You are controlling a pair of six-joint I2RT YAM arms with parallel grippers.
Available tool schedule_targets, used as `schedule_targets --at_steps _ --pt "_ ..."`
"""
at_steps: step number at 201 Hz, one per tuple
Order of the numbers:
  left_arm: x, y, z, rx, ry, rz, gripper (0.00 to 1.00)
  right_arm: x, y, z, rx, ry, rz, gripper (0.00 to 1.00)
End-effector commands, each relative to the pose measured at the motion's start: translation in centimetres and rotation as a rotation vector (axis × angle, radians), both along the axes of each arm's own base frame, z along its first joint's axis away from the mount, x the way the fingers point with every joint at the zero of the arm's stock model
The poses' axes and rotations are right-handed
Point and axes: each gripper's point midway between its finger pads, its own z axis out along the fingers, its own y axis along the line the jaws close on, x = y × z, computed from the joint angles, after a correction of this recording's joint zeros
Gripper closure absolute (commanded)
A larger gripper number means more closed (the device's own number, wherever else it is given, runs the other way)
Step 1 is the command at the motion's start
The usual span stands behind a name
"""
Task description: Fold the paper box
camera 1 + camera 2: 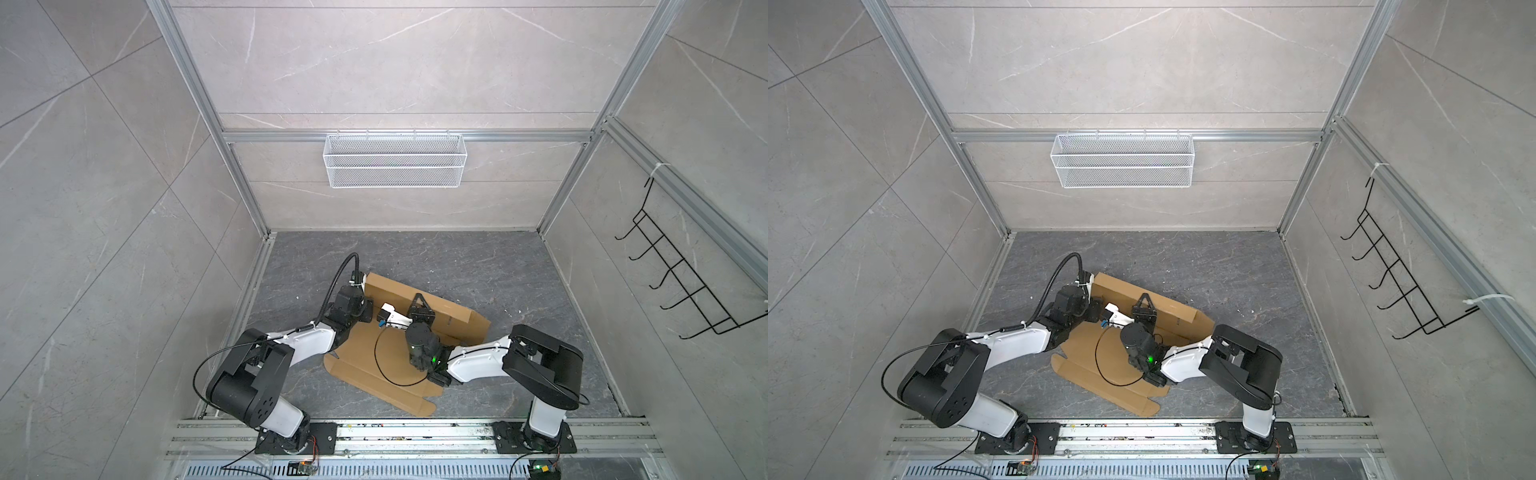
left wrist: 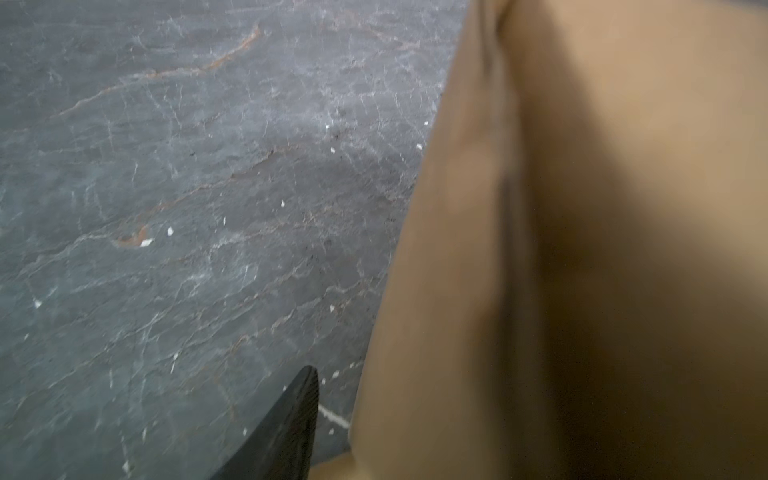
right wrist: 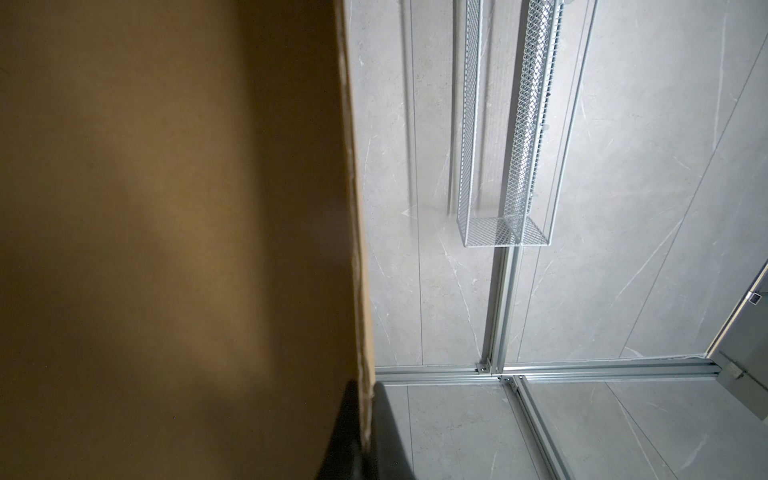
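Both top views are looking steeply down from high overhead onto the table [image 1: 457, 266], sharing nearly the whole scene. The left wrist camera is sitting very close beside the paper box [image 2: 582, 249], facing the table. The right wrist camera is hugging that box, facing the wire basket [image 3: 498, 232].

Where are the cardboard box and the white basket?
paper box [image 1: 392, 293]: in a top view, on its raised back panel.
white basket [image 1: 395, 178]: in a top view, on its mesh wall.

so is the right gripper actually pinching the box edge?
Yes, the right wrist view shows the paper box edge clamped in the right gripper.
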Motion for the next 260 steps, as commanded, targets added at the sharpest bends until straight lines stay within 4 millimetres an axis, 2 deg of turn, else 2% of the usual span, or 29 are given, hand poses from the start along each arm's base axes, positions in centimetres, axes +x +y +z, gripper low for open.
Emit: schedule_targets --at_steps 1,41,97,126,146,171,260 --pt "0.8 0.1 -1.3 -0.027 0.018 0.041 0.49 -0.7 0.3 -4.5 -0.117 0.104 0.052 1.0" --pt "0.6 0.7 -2.7 -0.013 0.019 0.066 0.53 -0.7 0.1 -4.4 -0.116 0.104 0.048 1.0" --pt "-0.7 2.3 -1.8 0.022 -0.023 0.084 0.48 -0.5 0.0 -4.2 -0.117 0.103 0.045 1.0" --pt "-2.0 1.8 -1.5 -0.019 -0.03 0.035 0.44 -0.6 0.0 -4.1 -0.117 0.103 0.044 1.0" --pt "-2.5 1.1 -2.3 -0.034 0.014 -0.006 0.43 -0.6 0.0 -4.2 -0.117 0.105 0.044 1.0" --pt "-2.0 1.3 -3.5 -0.016 0.05 0.018 0.44 -0.5 0.1 -4.3 -0.116 0.104 0.044 1.0" --pt "-0.4 1.8 -4.2 -0.054 0.047 0.061 0.48 -0.5 0.1 -4.5 -0.115 0.107 0.038 1.0"
